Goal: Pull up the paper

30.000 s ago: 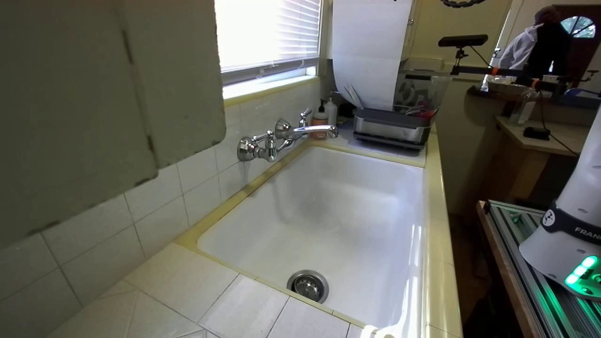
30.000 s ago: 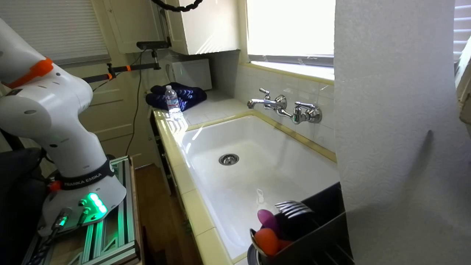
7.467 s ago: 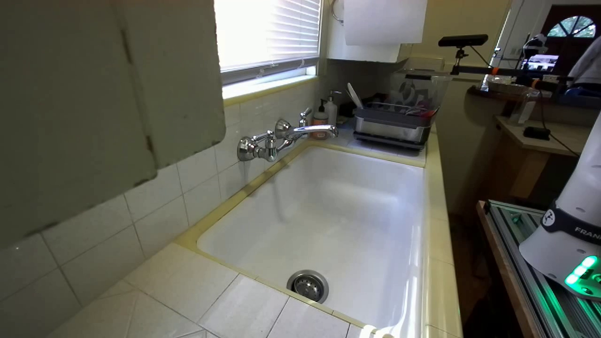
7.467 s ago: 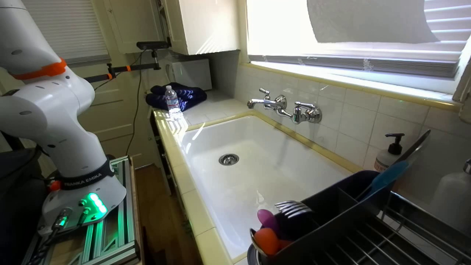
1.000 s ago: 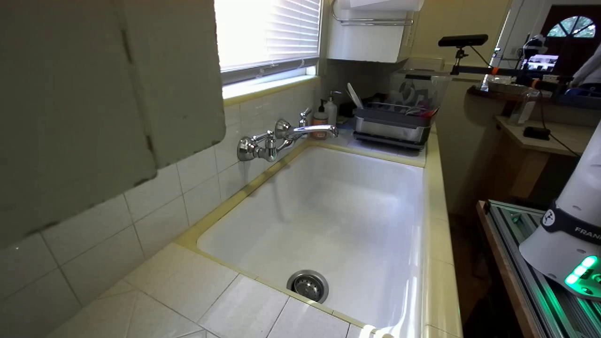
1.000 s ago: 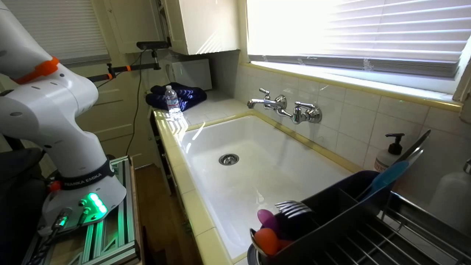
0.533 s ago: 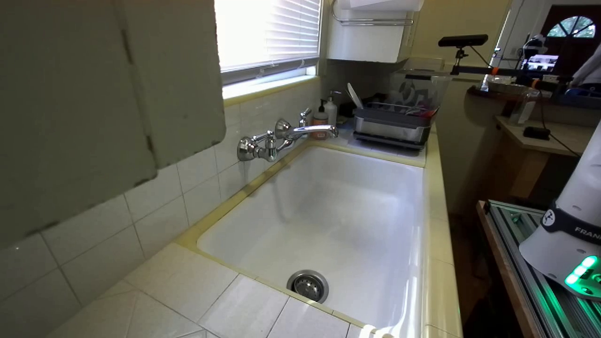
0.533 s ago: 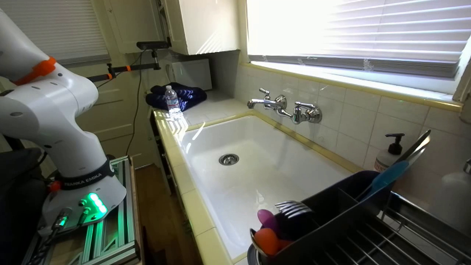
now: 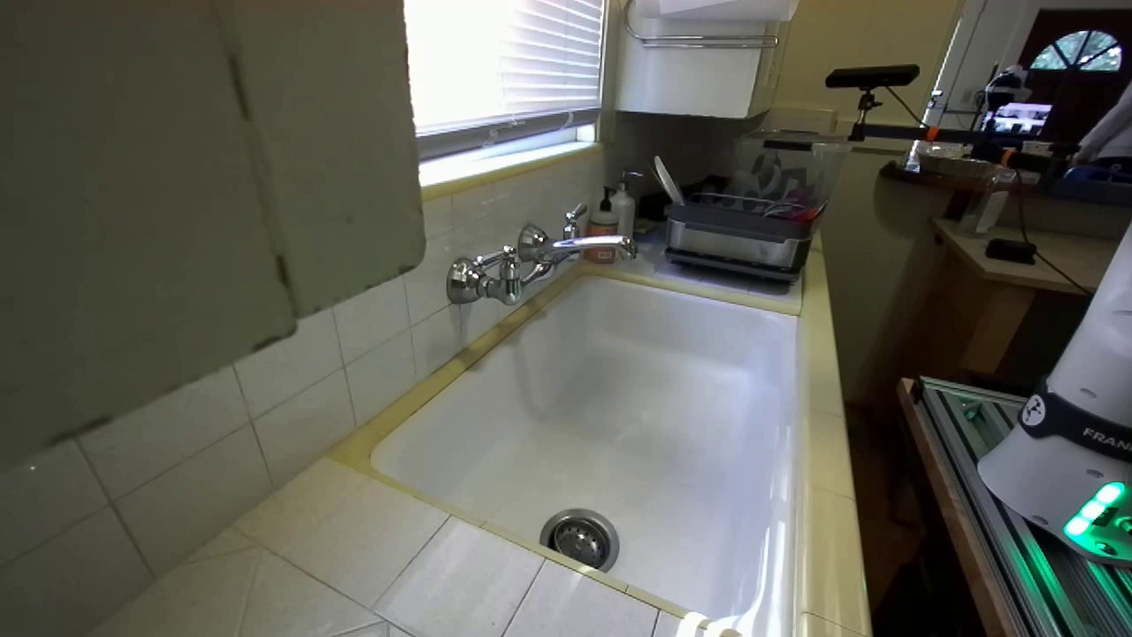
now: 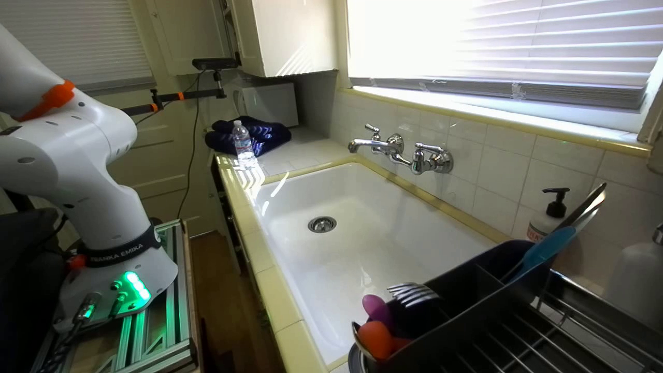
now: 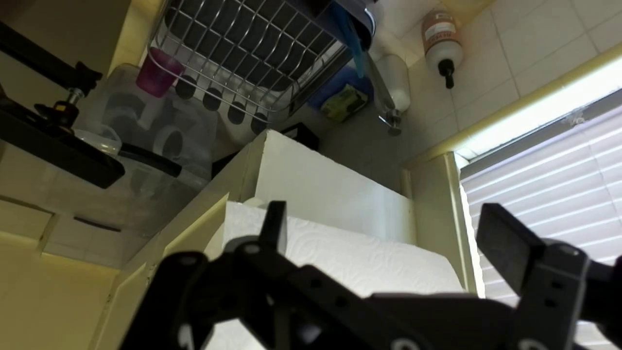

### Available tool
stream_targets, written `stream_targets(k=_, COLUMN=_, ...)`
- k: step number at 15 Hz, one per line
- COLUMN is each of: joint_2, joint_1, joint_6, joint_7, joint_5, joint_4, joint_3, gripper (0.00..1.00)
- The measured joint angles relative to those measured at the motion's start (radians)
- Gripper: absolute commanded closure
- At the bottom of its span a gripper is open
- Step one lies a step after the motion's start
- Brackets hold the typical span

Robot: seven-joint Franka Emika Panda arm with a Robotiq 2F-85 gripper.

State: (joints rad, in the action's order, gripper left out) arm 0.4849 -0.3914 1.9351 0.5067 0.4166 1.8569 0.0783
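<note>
End effector (image 11: 386, 218): you are holding its fingers wide apart.
Paper (image 11: 359, 253): you are seeing it in the wrist view beyond the end effector, across the gap and behind one finger, partly hidden; contact, cannot tell.
Window blinds (image 11: 559, 194): showing behind the opposite finger.
Dish rack (image 11: 248, 61): sitting well past the fingertips.

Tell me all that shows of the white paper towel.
The broad white paper towel looks soft, with faint wavy embossing and a rounded right end, apparently wound on a roll. In the wrist view it sits alongside the white painted cabinet; whether they touch cannot be told. The open black two-fingered hand hides part of it, with no grip showing. In an exterior view, what seems its lower part appears high in front of that cabinet, cut off by the picture's top.
</note>
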Motion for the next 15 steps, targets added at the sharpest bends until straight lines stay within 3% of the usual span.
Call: stream_targets(k=15, joint_2=0.06, joint_1=0.07, joint_6=-0.01, joint_7=0.008, joint_5=-0.159, joint_4=0.208, joint_3=-0.001, gripper=0.0)
